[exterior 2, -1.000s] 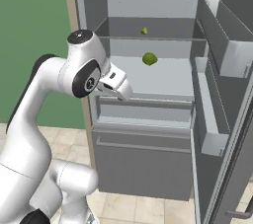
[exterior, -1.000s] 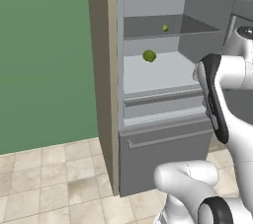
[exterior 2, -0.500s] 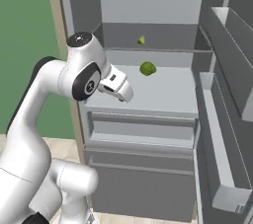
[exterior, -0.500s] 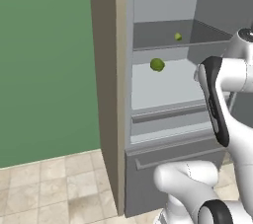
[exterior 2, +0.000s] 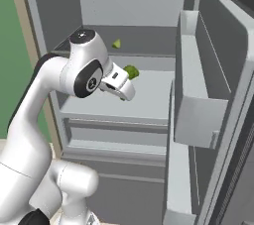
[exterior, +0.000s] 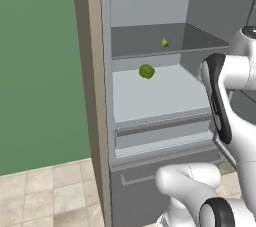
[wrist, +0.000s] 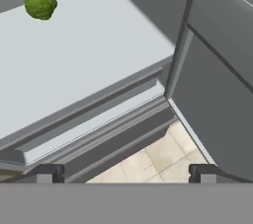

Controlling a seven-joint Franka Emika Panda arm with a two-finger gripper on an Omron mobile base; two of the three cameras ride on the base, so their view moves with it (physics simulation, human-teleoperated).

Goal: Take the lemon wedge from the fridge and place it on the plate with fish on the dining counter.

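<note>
While the fridge (exterior: 150,96) is standing open, the gripper (wrist: 126,171) is hanging released, grasping nothing.
The lemon wedge (exterior: 164,43) is sitting on the upper shelf; reaching low risks catching the round green fruit (exterior: 146,71) instead.

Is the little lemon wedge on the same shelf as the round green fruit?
No, the lemon wedge sits on the shelf above the one with the round green fruit.
</note>
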